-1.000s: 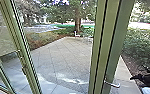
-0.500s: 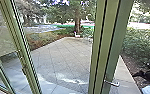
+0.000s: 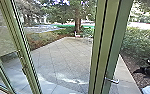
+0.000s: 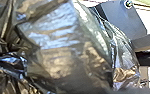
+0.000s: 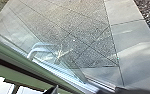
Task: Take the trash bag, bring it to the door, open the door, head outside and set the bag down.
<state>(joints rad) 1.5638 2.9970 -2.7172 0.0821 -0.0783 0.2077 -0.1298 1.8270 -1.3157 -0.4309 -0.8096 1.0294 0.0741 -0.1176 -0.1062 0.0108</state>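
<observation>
How far the left jaws stood open we could not tell, nor could we see their hold, but the black trash bag (image 4: 58,50) bulged, creased and shiny, right up against the left wrist camera, so we judged that the left arm bore it. The right jaws we could not read either; near that wrist were a green frame (image 5: 23,72) and a curved pull handle (image 5: 33,52), and we could not tell whether anything touched them. Ahead, the door (image 3: 116,42) looked open to us, its lever handle (image 3: 112,80) on the robot's right and a green post (image 3: 22,48) on its left, with the paved yard (image 3: 58,57) beyond. Past the paving stood a tree (image 3: 77,22) and bushes (image 3: 141,45); a dark shape (image 3: 147,71) off to the right we could not make out. We took the step in hand to be getting through the doorway. That called, in our view, for a slow, straight line between the uprights, the right arm kept off the handle and the thin plastic clear of edges that might snag it.
</observation>
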